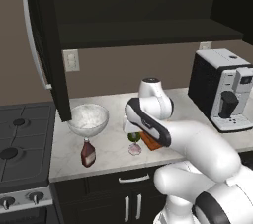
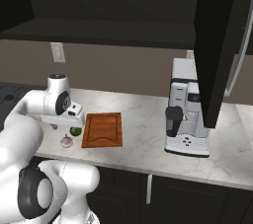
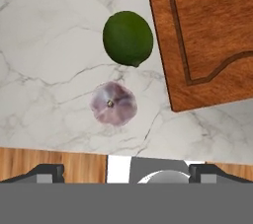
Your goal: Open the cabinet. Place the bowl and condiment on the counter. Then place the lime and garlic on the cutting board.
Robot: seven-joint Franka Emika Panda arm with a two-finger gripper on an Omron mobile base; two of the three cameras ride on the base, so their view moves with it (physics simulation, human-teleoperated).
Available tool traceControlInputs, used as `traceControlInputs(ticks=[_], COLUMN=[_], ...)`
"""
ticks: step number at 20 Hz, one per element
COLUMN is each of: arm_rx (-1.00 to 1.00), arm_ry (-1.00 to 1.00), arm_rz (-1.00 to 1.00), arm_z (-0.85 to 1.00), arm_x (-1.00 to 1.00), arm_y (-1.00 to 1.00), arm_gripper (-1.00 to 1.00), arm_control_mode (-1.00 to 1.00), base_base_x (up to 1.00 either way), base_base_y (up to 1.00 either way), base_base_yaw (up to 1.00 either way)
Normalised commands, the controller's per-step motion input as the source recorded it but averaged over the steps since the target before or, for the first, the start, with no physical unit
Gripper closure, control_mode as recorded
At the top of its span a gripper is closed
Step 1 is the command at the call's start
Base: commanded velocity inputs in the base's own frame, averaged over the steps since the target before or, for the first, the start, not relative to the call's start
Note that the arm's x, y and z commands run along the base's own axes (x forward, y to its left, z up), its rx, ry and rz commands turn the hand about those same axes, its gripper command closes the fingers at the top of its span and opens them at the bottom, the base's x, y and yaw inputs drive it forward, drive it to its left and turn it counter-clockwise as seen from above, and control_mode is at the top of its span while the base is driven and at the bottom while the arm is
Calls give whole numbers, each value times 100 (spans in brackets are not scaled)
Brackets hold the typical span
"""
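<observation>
Hand view, looking straight down: I count 3 items on the counter. Item 1, the lime, lies on bare marble just beside the edge of the cutting board, and I cannot tell whether the 2 touch. Item 2, the garlic, sits close by the lime, apart from it and off the board. Item 3, the board itself, is cut off by the frame, so I see only 1 corner and part of its groove. The gripper hangs above these with its 2 finger tips spread wide at the frame's bottom corners, nothing between them; I read it as fully open and empty. Left base view: the cabinet has its door swung open, handle toward the camera, and its interior is too dark for me to make out any contents. The bowl stands on the counter near the stove, with the condiment upright just in front of it, near the counter's front edge. My own arm hides most of the board here. Right base view: the board lies bare, lime and garlic at its left edge, partly masked by the wrist; a coffee machine stands well apart to the right.
</observation>
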Motion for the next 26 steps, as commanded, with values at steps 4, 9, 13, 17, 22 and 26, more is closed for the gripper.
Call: traceControlInputs(ticks=[4, 9, 13, 17, 22, 26], arm_rx=[0, 0, -1, -1, -1, 0], arm_ry=[1, 1, 2, 1, 1, 2], arm_rz=[0, 0, 0, 0, 0, 0], arm_z=[-1, 0, -9, -15, -15, -9], arm_x=[1, 0, 0, 1, 9, 13], arm_y=[0, 2, 2, 0, 0, 0], arm_gripper=[-100, -100, -100, -100, -100, -100], arm_control_mode=[-100, -100, -100, -100, -100, -100], base_base_x=[0, 0, 0, 0, 0, 0], base_base_y=[0, 0, 0, 0, 0, 0], base_base_yaw=[0, 0, 0, 0, 0, 0])
